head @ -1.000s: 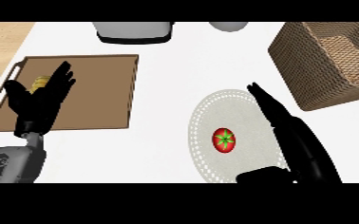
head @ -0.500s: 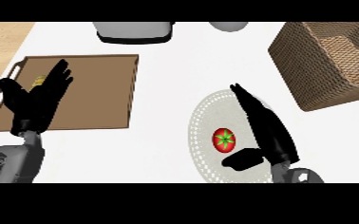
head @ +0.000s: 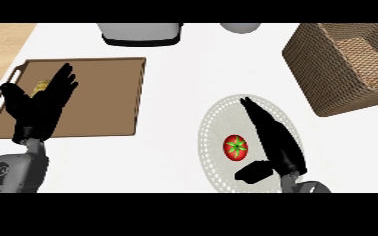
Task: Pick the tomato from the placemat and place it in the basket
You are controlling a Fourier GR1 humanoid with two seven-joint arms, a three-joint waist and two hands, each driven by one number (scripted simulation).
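A red tomato [head: 235,147] with a green star-shaped top lies on the round white placemat [head: 214,130] at the lower right. My right hand [head: 272,137] is open, its fingers straight and stretched along the tomato's right side, the thumb below it; nothing is held. The brown wicker basket [head: 336,67] stands at the right edge, beyond the placemat. At the left, my left hand [head: 40,107] rests open with fingers up, over the wooden tray.
A brown wooden tray [head: 96,97] lies at the left with a small yellow item [head: 43,85] partly hidden by my left hand. A grey appliance [head: 140,32] and a grey rounded object [head: 240,27] stand at the back edge.
My right hand has slid left across the placemat and now lies right beside the tomato. The tomato and the left hand have stayed put.
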